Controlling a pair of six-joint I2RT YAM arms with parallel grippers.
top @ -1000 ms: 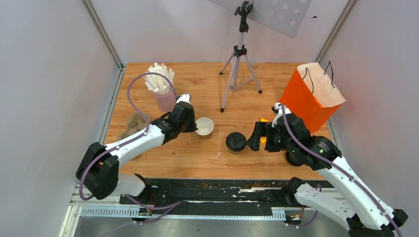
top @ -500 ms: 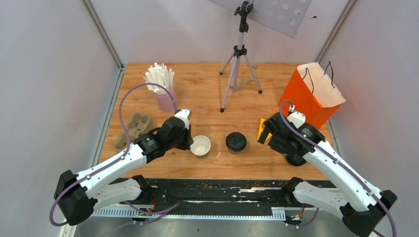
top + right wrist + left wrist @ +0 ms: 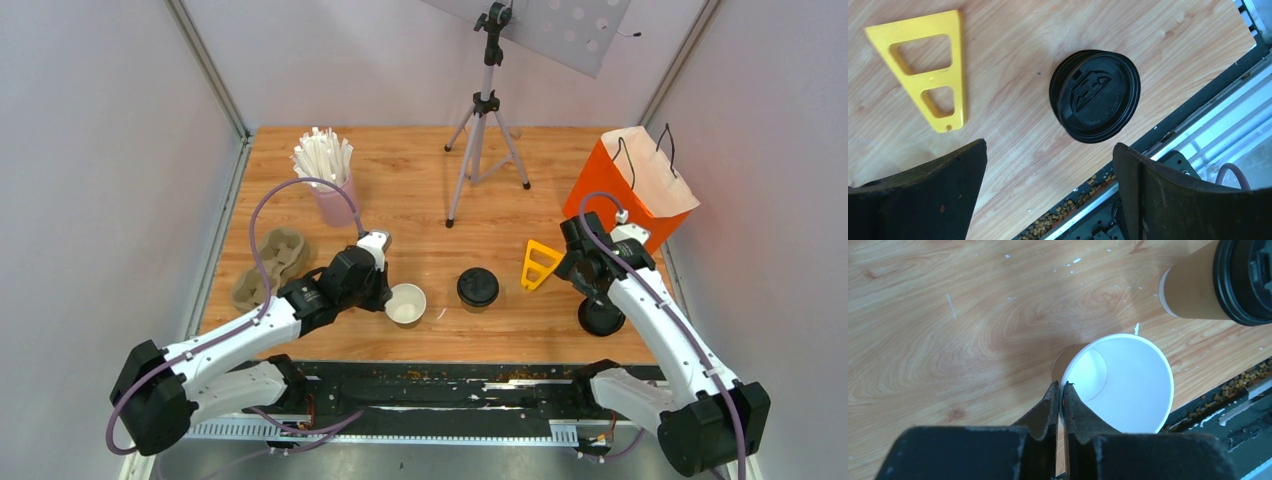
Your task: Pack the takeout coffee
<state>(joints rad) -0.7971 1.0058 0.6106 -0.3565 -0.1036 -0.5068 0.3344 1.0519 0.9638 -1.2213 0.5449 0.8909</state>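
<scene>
Two cups stand unpacked at lower middle, the lidded cup [image 3: 478, 288] and the open cup [image 3: 405, 303], both outside the orange bag [image 3: 625, 200] at upper right. The left gripper [image 3: 1061, 386] pinches the open cup's rim, while the right gripper [image 3: 1049, 146] gapes wide near a loose lid [image 3: 1095, 95].

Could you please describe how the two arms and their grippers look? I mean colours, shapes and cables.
The left arm and the right arm are alike: white rounded links joined by black joints. A lilac cable loops loosely along each one. The left gripper and the right gripper are matt black, with flat fingers that taper toward the tips. No markings are visible.
</scene>
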